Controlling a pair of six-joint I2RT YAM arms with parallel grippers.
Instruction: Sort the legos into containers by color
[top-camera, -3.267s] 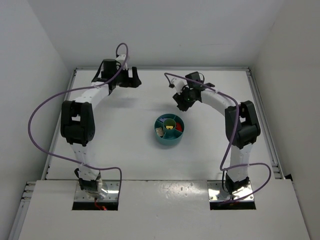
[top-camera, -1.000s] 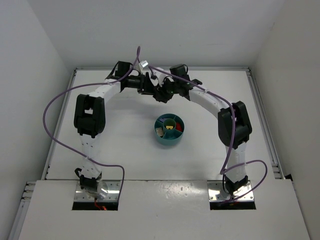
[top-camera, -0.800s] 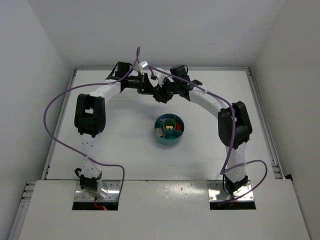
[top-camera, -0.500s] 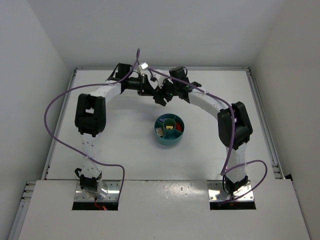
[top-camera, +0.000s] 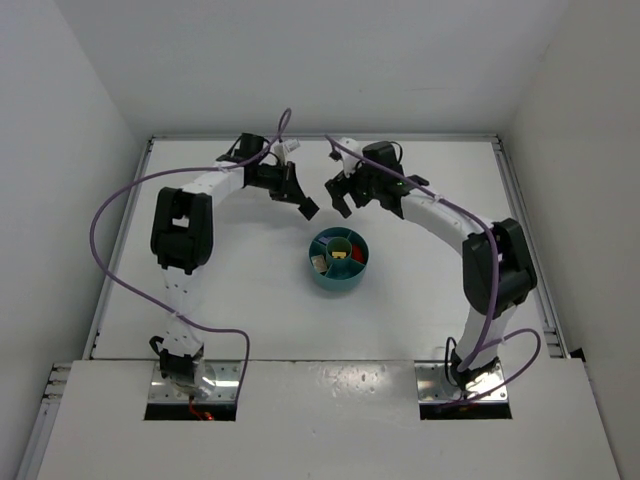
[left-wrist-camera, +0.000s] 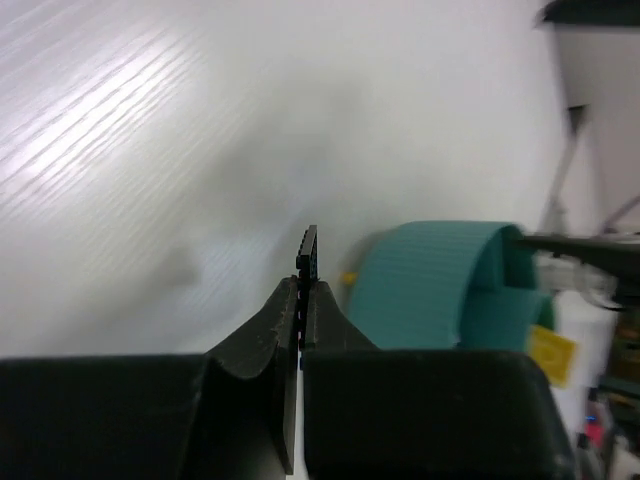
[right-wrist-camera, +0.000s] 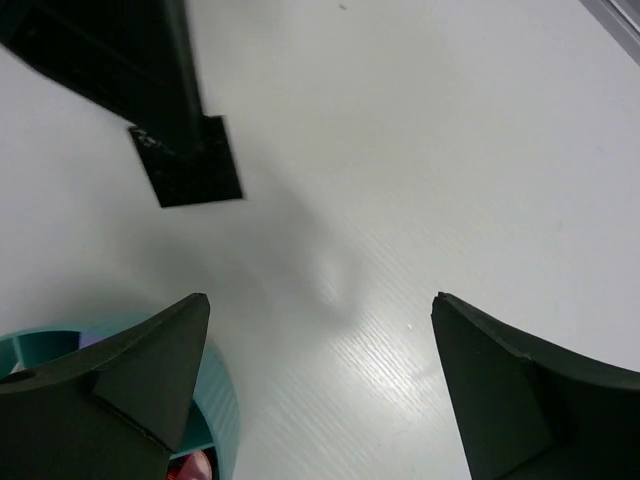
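Toward the far middle of the table, the left gripper hangs just beyond the teal dish, on its left side; its 2 fingers are pressed tight together on a black lego; the piece is a thin flat square plate, pinched by 1 edge so that most of it sticks out past the fingertips; the left wrist camera sees it edge-on, with the dish's ribbed outer wall just behind it; the plate is near the dish but apart from it, not over any compartment.

Facing it from the other side, the right gripper is spread wide with nothing between its 2 fingers; only bare table lies under the gap; the 2 grippers are near each other but not touching.

Inside the dish, wedge sections ring a small round cup; a yellow brick lies in the cup and a tan brick in 1 section; the right wrist camera catches a red brick at the dish's near edge.
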